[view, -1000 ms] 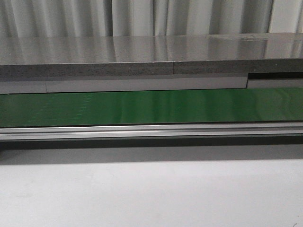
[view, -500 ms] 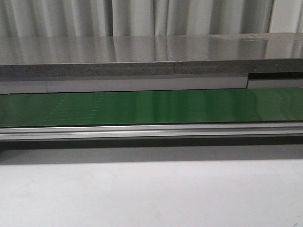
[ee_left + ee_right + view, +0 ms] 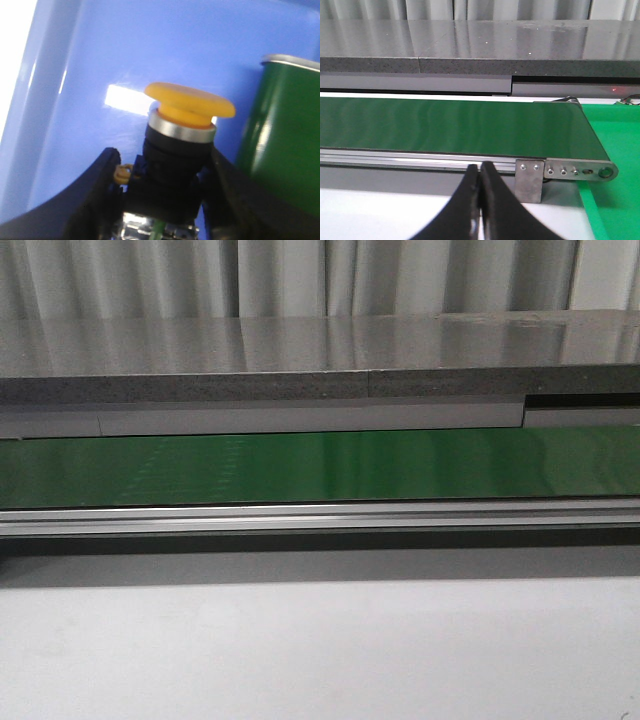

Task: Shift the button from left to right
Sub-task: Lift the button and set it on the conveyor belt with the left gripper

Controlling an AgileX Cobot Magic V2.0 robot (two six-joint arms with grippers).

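The button (image 3: 189, 102) shows only in the left wrist view. It has an orange rounded top, a silver ring and a dark body. My left gripper (image 3: 162, 155) is shut on the dark body, with one black finger (image 3: 95, 190) on each side. A blue tray (image 3: 100, 60) lies behind the button. My right gripper (image 3: 480, 169) is shut and empty, over the white table near the green conveyor belt (image 3: 450, 125). Neither gripper nor the button shows in the front view.
The green belt (image 3: 320, 465) runs across the front view with a metal rail (image 3: 320, 518) along its near side and a grey counter (image 3: 320, 360) behind. Its right end bracket (image 3: 570, 171) meets a bright green mat (image 3: 615, 150). The belt's edge (image 3: 280, 135) stands beside the blue tray.
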